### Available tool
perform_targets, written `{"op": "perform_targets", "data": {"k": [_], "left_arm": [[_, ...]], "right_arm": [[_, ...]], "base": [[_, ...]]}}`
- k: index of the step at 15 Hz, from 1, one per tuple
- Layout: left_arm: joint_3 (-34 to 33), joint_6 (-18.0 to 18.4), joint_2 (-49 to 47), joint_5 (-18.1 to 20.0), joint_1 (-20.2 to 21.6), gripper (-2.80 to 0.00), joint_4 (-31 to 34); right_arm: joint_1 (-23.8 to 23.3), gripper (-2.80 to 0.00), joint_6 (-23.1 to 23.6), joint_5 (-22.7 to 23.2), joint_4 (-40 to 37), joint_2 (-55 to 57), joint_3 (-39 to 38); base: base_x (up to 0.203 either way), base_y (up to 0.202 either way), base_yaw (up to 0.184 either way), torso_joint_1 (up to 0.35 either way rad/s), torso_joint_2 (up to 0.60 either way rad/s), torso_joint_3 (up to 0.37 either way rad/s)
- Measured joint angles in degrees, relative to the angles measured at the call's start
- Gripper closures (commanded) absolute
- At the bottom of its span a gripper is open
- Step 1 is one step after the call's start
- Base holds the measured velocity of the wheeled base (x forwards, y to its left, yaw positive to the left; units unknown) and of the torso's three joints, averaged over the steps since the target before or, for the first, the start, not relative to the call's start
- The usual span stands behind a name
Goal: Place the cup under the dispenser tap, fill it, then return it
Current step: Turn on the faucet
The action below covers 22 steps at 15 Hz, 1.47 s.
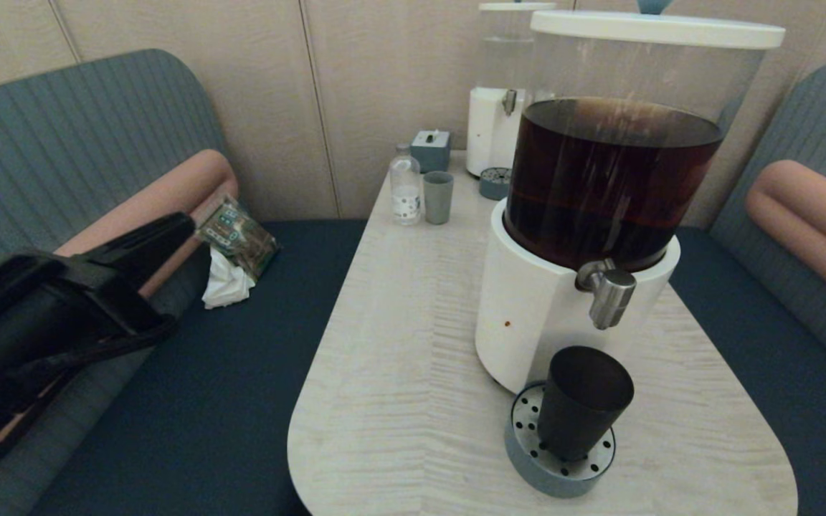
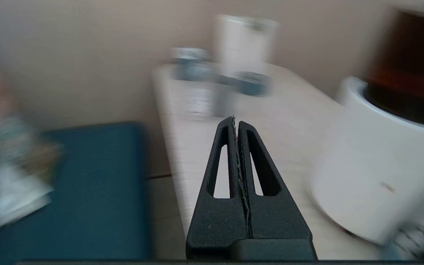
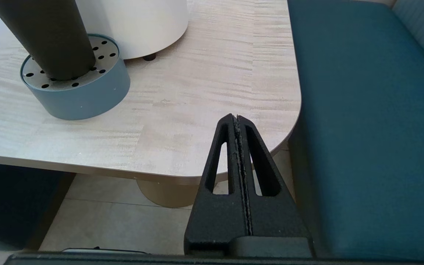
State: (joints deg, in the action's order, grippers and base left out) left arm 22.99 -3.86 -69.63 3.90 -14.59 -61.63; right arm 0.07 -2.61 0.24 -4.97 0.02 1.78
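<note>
Cup [image 1: 584, 401] stands on drip tray [image 1: 560, 473] under tap [image 1: 610, 294]; likely light, rigid, tapered, slippery — grip mid-wall. Left gripper [image 2: 236, 123] closed, empty, off tabletop [image 1: 399, 373]. Right gripper [image 3: 236, 121] closed, empty, parked.

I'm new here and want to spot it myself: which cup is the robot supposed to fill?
Find the big dispenser of dark brown drink on the pale table. Below its steel tap sits a round perforated drip tray; the cup stands there, matte black, unlike the grey-blue cup farther back.
</note>
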Motion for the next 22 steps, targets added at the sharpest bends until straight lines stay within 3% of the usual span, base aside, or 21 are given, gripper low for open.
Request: {"op": "perform_targets", "data": {"k": [4,6,8,13,15,19,22], "left_arm": [[-0.56,-1.78,14.11,-12.66,2.35,0.00,13.37],[-1.94,-3.47,21.42,-15.88,3.18,0.00,19.41],[-3.15,-4.65,29.58,-18.14,6.59,0.00,24.86],[-4.90,-5.70,49.11,-18.43,12.79,0.00,37.95],[-7.01,-4.99,54.09,-18.03,14.52,0.00,37.31],[-11.88,-2.01,60.35,-17.59,15.16,0.00,30.11],[-14.76,1.50,66.12,-14.28,15.11,0.00,30.32]], "right_arm": [[-0.02,0.00,0.02,0.00,0.01,0.00,0.00],[0.00,0.00,0.02,0.00,0.01,0.00,0.00],[-0.02,0.00,0.00,0.00,-0.01,0.00,0.00],[-0.01,0.00,0.00,-0.01,0.01,0.00,0.00],[0.00,0.00,0.02,-0.01,0.01,0.00,0.00],[0.00,0.00,0.02,0.00,-0.01,0.00,0.00],[0.00,0.00,0.00,0.00,-0.01,0.00,0.00]], "base": [[0.000,0.000,0.000,0.000,0.00,0.000],[0.000,0.000,0.000,0.000,0.00,0.000],[0.000,0.000,0.000,0.000,0.00,0.000],[0.000,0.000,0.000,0.000,0.00,0.000],[0.000,0.000,0.000,0.000,0.00,0.000],[0.000,0.000,0.000,0.000,0.00,0.000],[0.000,0.000,0.000,0.000,0.00,0.000]]}}
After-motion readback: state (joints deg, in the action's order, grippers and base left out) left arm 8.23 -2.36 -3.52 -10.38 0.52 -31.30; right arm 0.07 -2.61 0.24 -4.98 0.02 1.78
